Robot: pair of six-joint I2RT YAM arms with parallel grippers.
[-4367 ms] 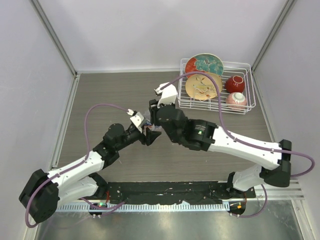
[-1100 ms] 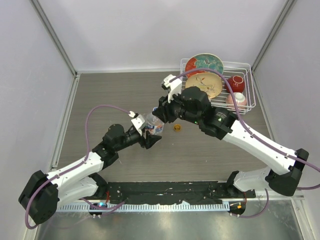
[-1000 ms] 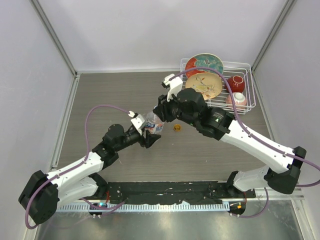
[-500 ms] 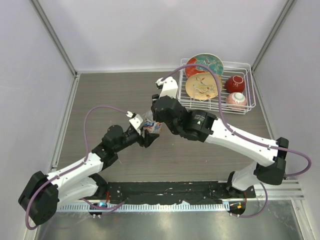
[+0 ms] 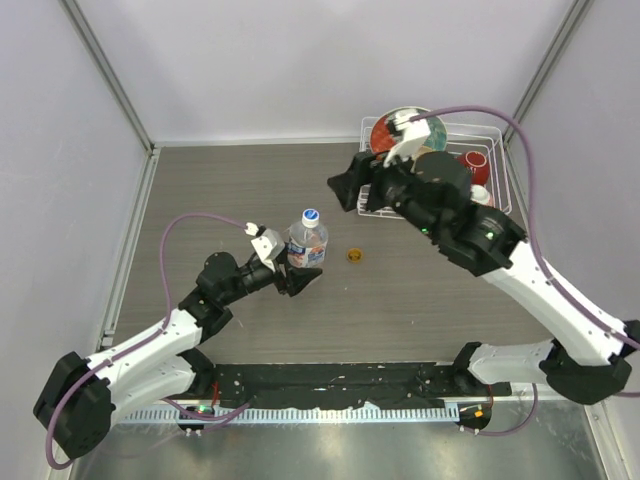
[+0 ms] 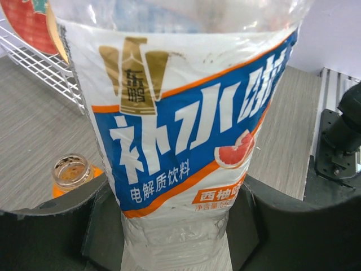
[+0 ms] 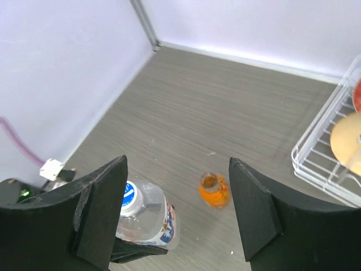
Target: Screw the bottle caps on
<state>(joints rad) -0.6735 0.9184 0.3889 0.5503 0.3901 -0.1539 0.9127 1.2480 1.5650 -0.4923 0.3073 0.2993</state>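
The clear water bottle (image 5: 306,243) is held upright above mid-table with the white, blue-printed cap (image 5: 310,215) on its neck. My left gripper (image 5: 299,273) is shut on the bottle's lower body; in the left wrist view the labelled bottle (image 6: 186,113) fills the gap between both fingers (image 6: 256,226). A short orange bottle (image 5: 355,256) stands just to the right, its mouth uncapped (image 7: 213,189). My right gripper (image 5: 346,190) hangs open, raised and apart from both bottles. In its wrist view the capped bottle (image 7: 144,217) and the orange one lie below the open gripper (image 7: 177,209).
A white wire rack (image 5: 497,135) at the back right holds patterned plates (image 5: 386,130) and bowls (image 5: 476,163), partly hidden by the right arm. The rack's corner (image 7: 318,155) shows at the right wrist view's edge. Grey walls enclose the table's left and back.
My right gripper has opened, let go of the cap and pulled up and back toward the rack. The cap stays on the water bottle. The left gripper keeps its hold.
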